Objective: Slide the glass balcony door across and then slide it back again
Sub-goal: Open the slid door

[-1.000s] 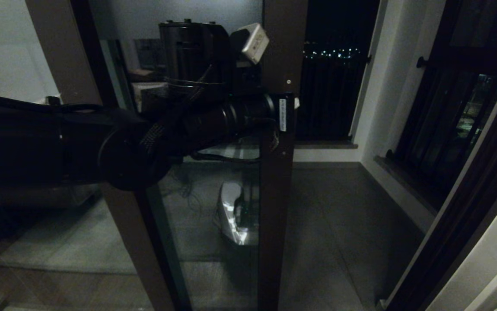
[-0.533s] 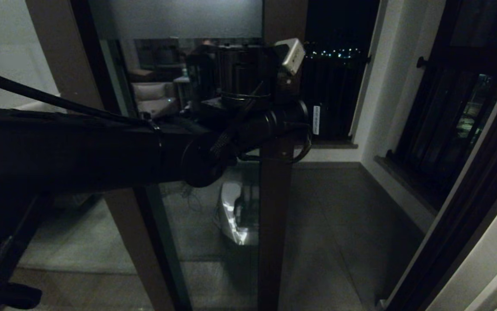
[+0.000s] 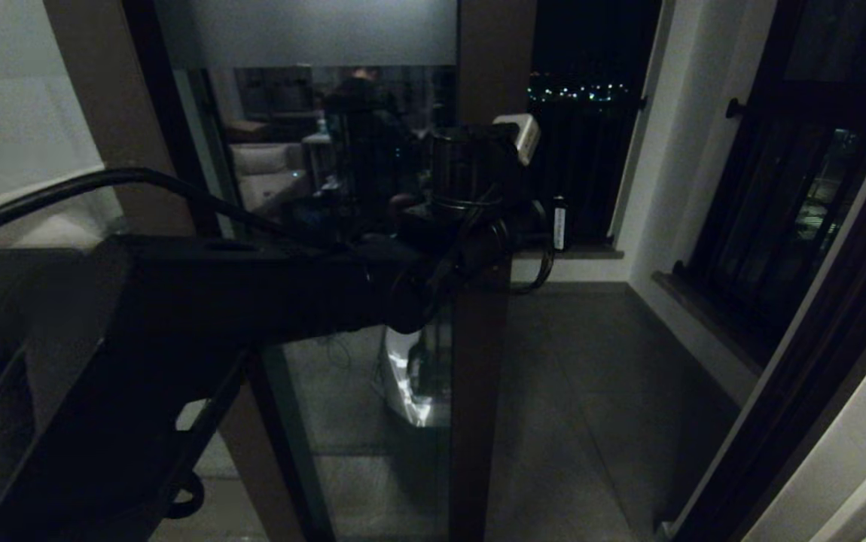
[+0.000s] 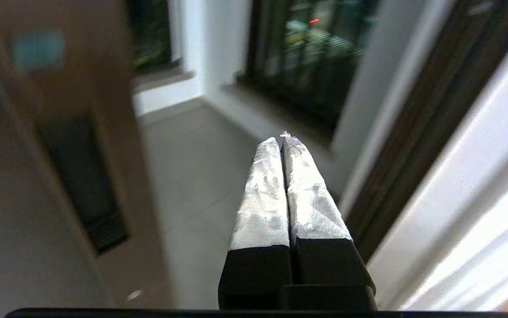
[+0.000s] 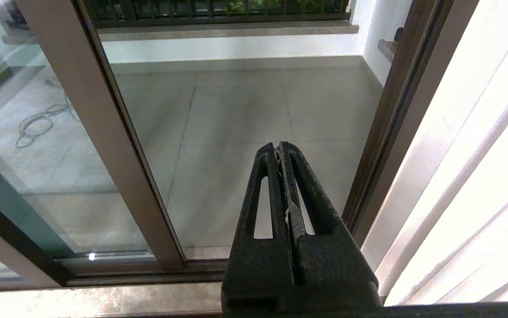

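Glass balcony door (image 3: 482, 361) — stile upright, long axis vertical; left end effector (image 4: 282, 139) pressed closed, empty — beside stile.

The glass balcony door (image 3: 373, 226) stood left of the open doorway, its stile (image 3: 478, 361) rising at the middle of the head view. Behind the door lay the balcony floor (image 3: 591, 376), and at that floor's far end a barred railing (image 3: 576, 173) stood above a low sill. Right of the door, across the opening, a barred window (image 3: 772, 218) sat in the side wall, and nearer still stood the door jamb (image 3: 802, 406). The left arm (image 3: 237, 301) reached across in front of the door, its wrist overlapping the stile. The left gripper (image 4: 284, 140) pointed past the stile into the opening, towards the window.
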Robot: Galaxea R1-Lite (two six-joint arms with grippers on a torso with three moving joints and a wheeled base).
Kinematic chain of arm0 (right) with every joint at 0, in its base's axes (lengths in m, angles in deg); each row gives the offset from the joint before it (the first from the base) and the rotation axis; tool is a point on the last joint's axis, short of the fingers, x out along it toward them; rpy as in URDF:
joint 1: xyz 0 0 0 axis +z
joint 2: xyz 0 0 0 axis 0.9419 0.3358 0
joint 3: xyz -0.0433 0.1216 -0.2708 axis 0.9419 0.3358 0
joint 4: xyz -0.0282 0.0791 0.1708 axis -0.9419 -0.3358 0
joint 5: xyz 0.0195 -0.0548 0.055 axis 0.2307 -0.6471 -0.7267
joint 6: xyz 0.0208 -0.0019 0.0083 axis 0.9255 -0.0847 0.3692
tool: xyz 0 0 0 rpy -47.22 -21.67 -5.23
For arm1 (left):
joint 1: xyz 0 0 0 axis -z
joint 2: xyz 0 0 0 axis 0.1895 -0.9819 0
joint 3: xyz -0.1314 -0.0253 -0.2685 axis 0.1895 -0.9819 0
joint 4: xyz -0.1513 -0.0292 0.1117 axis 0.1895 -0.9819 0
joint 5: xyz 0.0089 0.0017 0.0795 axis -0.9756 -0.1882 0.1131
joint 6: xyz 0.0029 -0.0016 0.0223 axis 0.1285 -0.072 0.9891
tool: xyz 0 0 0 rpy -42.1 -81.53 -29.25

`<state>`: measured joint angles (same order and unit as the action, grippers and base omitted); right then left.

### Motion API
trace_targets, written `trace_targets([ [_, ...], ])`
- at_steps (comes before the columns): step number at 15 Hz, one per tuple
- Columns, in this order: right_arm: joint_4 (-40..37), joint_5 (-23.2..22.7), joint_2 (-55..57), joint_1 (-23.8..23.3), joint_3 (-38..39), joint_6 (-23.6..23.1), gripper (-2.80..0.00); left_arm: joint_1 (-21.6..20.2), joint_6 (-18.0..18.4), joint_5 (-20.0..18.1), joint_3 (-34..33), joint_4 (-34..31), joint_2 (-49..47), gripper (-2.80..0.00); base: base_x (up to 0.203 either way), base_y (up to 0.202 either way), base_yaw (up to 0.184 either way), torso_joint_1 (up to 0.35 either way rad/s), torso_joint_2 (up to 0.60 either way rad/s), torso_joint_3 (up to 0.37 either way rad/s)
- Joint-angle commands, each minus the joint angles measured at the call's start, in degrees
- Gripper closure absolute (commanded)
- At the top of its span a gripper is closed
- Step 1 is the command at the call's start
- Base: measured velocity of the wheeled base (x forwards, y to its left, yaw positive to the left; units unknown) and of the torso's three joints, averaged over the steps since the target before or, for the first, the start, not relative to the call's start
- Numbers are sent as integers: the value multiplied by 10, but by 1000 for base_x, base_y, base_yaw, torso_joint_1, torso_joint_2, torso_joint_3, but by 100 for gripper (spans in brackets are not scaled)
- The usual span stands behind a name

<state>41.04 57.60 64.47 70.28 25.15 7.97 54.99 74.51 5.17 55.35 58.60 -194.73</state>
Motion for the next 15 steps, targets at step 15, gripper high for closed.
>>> trace_targets([
  [15,0,0,0,0,0,0,0,-30,60,42,6,17,-45,0,0,0,0,0,0,0],
])
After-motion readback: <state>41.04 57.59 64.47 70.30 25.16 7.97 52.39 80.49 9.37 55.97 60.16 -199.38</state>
